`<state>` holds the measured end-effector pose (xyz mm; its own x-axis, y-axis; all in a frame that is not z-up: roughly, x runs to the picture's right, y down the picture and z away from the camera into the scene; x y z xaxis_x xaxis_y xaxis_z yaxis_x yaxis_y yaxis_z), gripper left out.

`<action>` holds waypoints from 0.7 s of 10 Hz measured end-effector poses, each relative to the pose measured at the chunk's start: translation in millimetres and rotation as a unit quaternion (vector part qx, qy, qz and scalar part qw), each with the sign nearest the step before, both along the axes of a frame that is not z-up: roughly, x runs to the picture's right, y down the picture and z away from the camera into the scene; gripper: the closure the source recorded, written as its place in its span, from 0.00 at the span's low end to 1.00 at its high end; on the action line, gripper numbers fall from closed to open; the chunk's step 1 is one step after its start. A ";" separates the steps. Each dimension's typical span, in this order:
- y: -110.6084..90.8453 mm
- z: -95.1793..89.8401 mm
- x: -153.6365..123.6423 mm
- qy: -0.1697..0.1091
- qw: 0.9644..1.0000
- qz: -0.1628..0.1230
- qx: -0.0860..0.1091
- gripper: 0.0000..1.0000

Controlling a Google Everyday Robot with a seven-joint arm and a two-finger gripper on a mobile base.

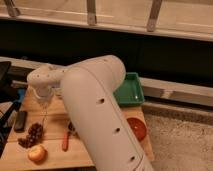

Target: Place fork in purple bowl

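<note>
Presently the pincer [44, 99] is seen at the far left of the bench [55, 159], below the white wrist of the arm [100, 110]. It is clenched. A thin pale streak is seen directly beneath it, running down toward the grape bunch [31, 134]. This is judged to be the fork [45, 115], with its long axis upright rather than flat on the bench, though a grasp cannot be confirmed. The purple bowl cannot be made out with certainty. A dark patch [71, 128] at the edge of the arm, just right of the orange-handled utensil [65, 142], is a dark tool, the bowl being hidden behind the arm. The bowl lies to the right of the pincer and farther back. A short carry rightward and backward would then be called for, stopping well short of the orange-red bowl [136, 128].
</note>
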<state>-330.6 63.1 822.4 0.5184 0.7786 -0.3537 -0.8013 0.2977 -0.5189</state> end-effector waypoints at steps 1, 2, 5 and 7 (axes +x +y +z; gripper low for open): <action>-25.0 -10.1 9.7 0.002 1.000 0.010 0.023 1.00; -41.4 -14.8 18.1 0.003 0.999 0.020 0.036 1.00; -88.2 -19.8 65.3 0.006 0.994 0.072 0.078 1.00; -84.6 -19.5 74.2 -0.008 0.993 0.093 0.071 1.00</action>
<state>-256.4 -21.5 803.0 0.3654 0.9028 -0.2268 -0.8415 0.2162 -0.4950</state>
